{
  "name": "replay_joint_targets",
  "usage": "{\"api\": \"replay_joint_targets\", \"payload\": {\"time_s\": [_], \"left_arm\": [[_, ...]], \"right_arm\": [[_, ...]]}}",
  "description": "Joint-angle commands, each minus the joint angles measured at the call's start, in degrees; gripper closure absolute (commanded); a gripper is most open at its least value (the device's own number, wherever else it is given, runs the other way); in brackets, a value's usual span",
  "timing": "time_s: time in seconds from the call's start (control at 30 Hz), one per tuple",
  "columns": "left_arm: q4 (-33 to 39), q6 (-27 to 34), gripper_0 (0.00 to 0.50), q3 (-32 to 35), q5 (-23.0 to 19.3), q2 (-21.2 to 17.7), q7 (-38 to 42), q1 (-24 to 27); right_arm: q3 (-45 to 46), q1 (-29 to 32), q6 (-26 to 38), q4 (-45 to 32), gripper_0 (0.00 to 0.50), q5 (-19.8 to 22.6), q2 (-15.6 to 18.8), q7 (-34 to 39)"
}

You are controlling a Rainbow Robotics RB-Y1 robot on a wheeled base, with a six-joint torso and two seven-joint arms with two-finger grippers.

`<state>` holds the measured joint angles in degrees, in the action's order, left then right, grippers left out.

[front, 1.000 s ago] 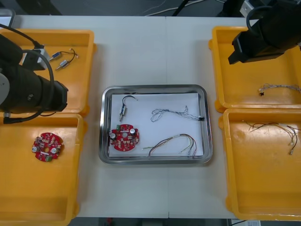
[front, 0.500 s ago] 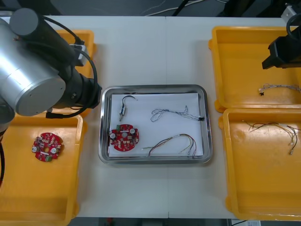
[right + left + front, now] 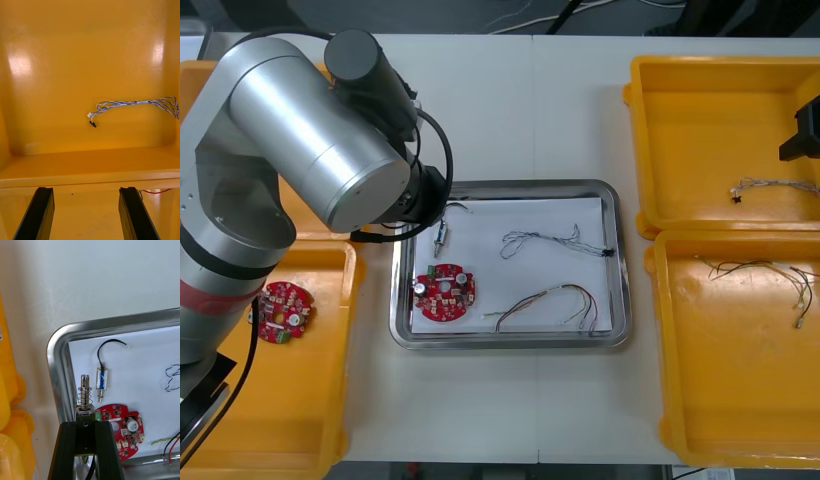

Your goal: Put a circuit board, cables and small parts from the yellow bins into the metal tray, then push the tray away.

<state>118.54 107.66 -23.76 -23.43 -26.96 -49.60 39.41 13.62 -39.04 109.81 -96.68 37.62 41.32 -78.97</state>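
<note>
We have the left gripper (image 3: 85, 425) clamped on a small silver metal part with a coil spring (image 3: 85, 392), just inside the left rim of the shiny rectangular metal tray (image 3: 56, 352).
Its black fingers are closed tight on the part's body. The sprung end sticks out past the tips, above the tray's white inside and near a second small metal part with a black cable (image 3: 102, 379) and a round red circuit board (image 3: 120, 425). We also log a twisted blue and white cable (image 3: 550, 241) and a red and yellow cable (image 3: 545, 305) in the tray. Since half a second ago the left arm has swung farther over the tray's far-left corner. The right gripper (image 3: 85, 198), fingers wide apart and empty, has pulled back over the far right yellow bin (image 3: 75, 56), which holds another twisted cable (image 3: 131, 105).
</note>
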Motion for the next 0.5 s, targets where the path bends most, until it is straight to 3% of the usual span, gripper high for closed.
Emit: {"api": "replay_joint_targets", "payload": {"time_s": [0.03, 0.5], "left_arm": [[-2.5, -2.3, 0.5, -3.1, 2.3, 3.0, 5.5, 4.2], [-9.7, -12.0, 0.5, -7.6, 5.2, 5.3, 5.6, 4.6]], "right_arm": [[2.4, 0.2, 0.2, -0.2, 0.0, -0.5, 2.5, -0.5], [3.1, 0.2, 0.2, 5.1, 0.0, 0.2, 3.9, -4.2]]}}
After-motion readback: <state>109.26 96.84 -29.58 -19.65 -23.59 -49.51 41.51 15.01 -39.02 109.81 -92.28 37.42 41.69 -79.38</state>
